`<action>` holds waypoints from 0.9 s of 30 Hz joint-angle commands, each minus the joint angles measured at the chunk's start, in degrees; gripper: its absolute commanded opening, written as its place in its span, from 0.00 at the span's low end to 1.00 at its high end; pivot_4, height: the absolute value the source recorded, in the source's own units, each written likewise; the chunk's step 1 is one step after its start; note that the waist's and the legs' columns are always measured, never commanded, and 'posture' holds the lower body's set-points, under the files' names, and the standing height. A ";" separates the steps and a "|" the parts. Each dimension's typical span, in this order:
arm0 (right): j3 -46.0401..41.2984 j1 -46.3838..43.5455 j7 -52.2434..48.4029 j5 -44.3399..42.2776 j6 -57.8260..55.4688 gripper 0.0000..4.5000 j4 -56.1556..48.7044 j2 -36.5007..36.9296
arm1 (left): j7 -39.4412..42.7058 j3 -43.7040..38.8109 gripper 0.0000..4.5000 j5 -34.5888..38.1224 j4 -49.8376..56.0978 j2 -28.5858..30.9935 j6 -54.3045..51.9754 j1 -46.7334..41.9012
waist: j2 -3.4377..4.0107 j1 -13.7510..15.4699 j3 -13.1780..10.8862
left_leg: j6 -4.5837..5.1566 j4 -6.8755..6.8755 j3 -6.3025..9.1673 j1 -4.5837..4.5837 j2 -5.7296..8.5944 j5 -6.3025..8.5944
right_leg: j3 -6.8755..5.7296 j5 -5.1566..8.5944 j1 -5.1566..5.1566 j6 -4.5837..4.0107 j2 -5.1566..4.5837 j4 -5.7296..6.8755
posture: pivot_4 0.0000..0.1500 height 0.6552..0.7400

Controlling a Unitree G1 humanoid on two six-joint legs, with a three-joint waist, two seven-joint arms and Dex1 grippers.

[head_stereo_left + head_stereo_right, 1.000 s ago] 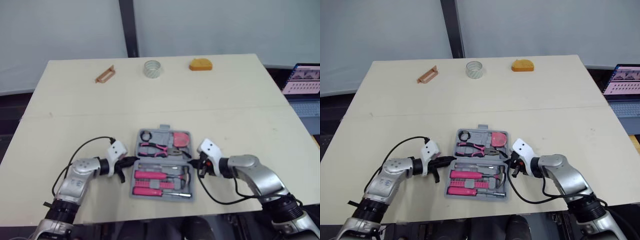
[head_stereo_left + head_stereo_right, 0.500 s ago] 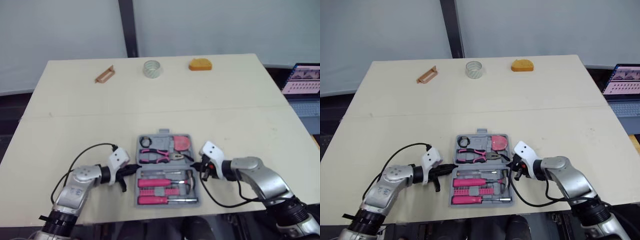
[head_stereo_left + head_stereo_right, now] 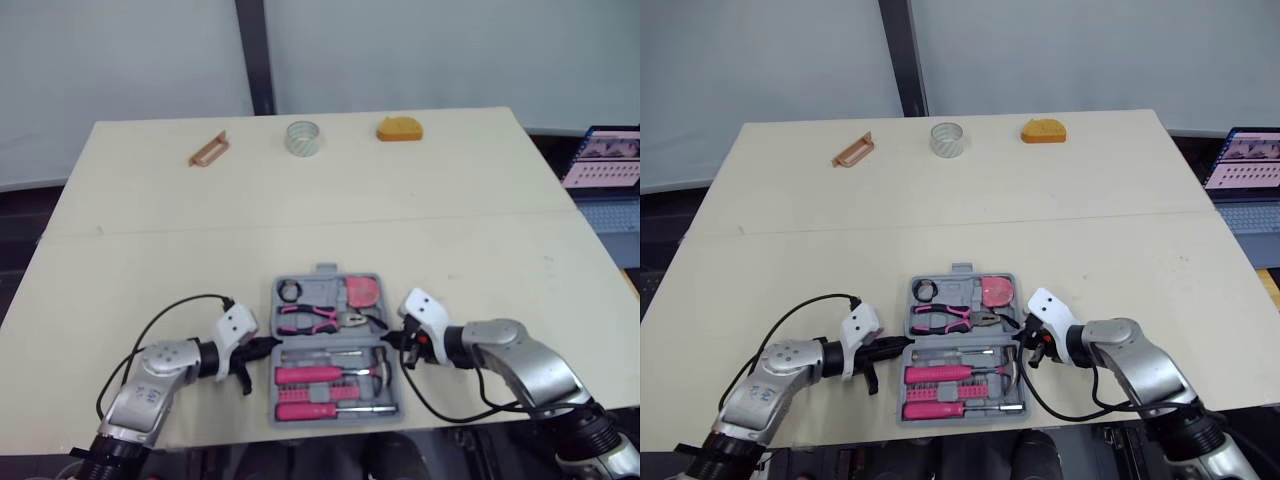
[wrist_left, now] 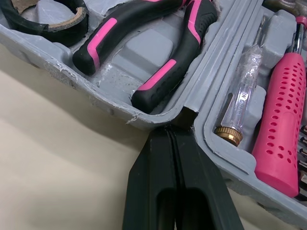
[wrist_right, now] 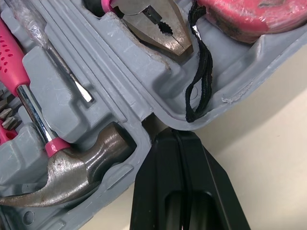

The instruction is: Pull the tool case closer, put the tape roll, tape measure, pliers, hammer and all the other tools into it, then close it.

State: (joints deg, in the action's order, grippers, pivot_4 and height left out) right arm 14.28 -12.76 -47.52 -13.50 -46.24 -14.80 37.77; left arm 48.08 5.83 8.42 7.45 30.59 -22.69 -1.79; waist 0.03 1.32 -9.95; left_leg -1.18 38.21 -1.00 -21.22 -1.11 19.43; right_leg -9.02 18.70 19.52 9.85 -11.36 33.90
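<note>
Head view: mid-pull, by the look of it, dragging open grey plastic tool case (image 3: pixel 326 270) nearer. Wedged between left gripper (image 3: pixel 262 346) and right gripper (image 3: pixel 390 340), touching both tips. Next: even push from both sides, then fetch translucent tape roll (image 3: pixel 302 137), well beyond both grippers.

Left wrist view: fingers pressed flat together, gripping nothing, tips butting hinge notch; pink-and-black pliers (image 4: pixel 158 38) just ahead.

Right wrist view: same clenched state, tips at hinge notch, steel-headed hammer (image 5: pixel 72 165) just beside.
</note>
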 commanded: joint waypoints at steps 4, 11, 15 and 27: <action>0.58 0.40 -1.43 -2.19 -0.04 0.00 -3.11 -0.93 | 0.53 1.98 0.01 0.73 2.78 -0.05 -0.62 0.97 | 0.00 0.01 0.00 | 0.00 0.00 0.00 0.00 0.00 0.00 | 0.00 0.00 0.00 0.00 0.00 0.00 | 1.00 1.00; 0.51 1.06 -1.50 -2.57 -0.66 0.00 -4.13 -0.87 | 0.42 2.35 0.01 0.81 4.14 -0.10 -1.28 2.08 | 0.00 0.01 0.00 | 0.00 0.00 0.00 0.00 0.00 0.00 | 0.00 0.00 0.00 0.00 0.00 -0.01 | 1.00 1.00; 0.43 1.31 -1.42 -2.91 -1.21 0.00 -4.71 -0.98 | 0.41 2.37 0.01 0.94 4.67 0.00 -1.60 2.52 | 0.00 0.00 0.00 | 0.00 0.00 0.00 0.00 0.00 0.00 | 0.00 0.00 -0.01 0.00 0.00 0.00 | 1.00 1.00; 0.15 1.99 -1.31 -3.09 -1.89 0.00 -5.40 -0.90 | 0.52 1.73 0.01 0.99 4.00 0.98 -1.30 2.27 | 0.00 0.01 0.00 | 0.00 -0.01 0.00 0.00 0.00 0.00 | 0.01 0.00 0.00 0.00 0.00 0.00 | 1.00 1.00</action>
State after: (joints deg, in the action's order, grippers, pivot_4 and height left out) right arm 13.65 -11.01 -47.51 -14.21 -48.56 -17.09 37.68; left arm 47.70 5.98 8.61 10.47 31.60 -24.42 0.27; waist 0.03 1.33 -9.95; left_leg -1.18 38.20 -1.00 -21.21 -1.11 19.43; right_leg -9.01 18.70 19.52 9.85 -11.36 33.89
